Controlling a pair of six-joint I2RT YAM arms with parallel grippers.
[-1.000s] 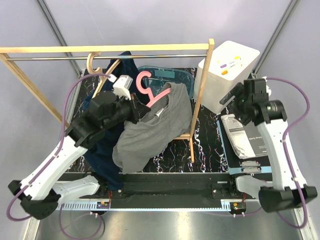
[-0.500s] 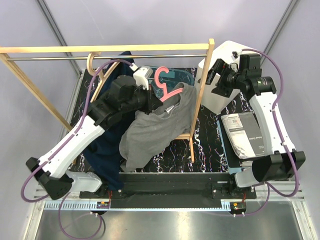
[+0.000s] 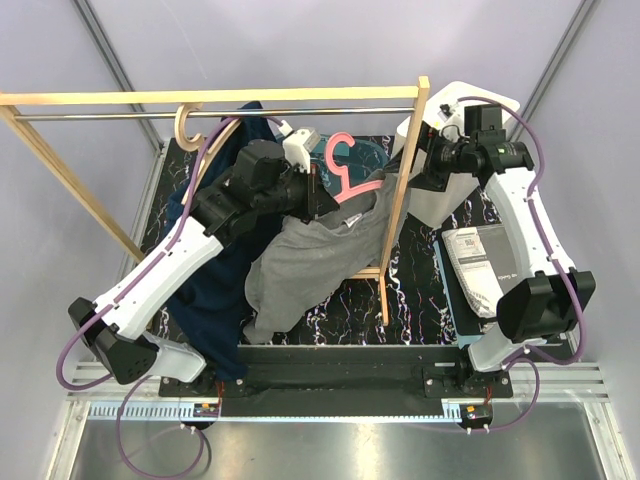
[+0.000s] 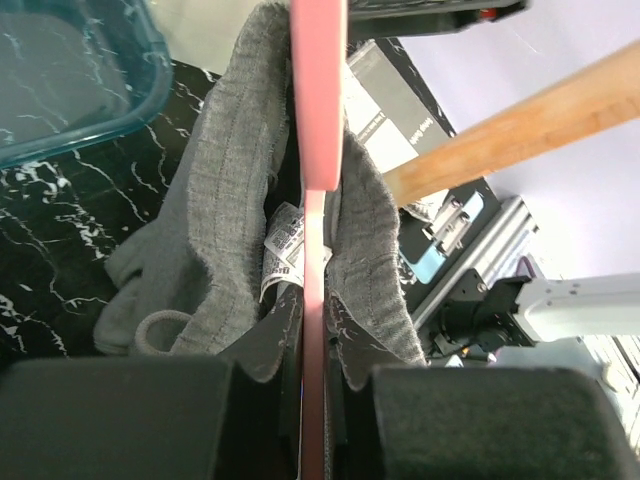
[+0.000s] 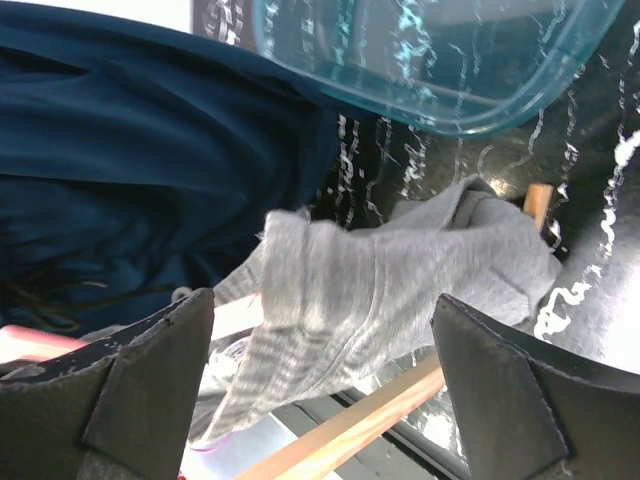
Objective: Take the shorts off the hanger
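The grey shorts [image 3: 305, 255] hang on a pink hanger [image 3: 352, 178]. My left gripper [image 3: 322, 197] is shut on the pink hanger [image 4: 318, 130] and holds it up over the table; in the left wrist view the grey shorts [image 4: 215, 240] and their white label [image 4: 283, 245] wrap the bar. The navy shorts [image 3: 205, 270] hang from a wooden hanger [image 3: 190, 125] on the rail. My right gripper [image 3: 428, 168] is open and empty, just right of the grey waistband [image 5: 390, 290], with the fabric between its fingers [image 5: 155, 390] in view but apart from them.
A wooden rack with a metal rail [image 3: 200, 113] spans the back; its right post [image 3: 402, 190] stands between the two grippers. A teal tub [image 5: 440, 50] lies under the hanger. A white box [image 3: 455, 125] and a booklet [image 3: 490, 265] are at the right.
My left gripper has carried the pink hanger and grey shorts to the right. My right arm has swung left toward the rack post and the shorts.
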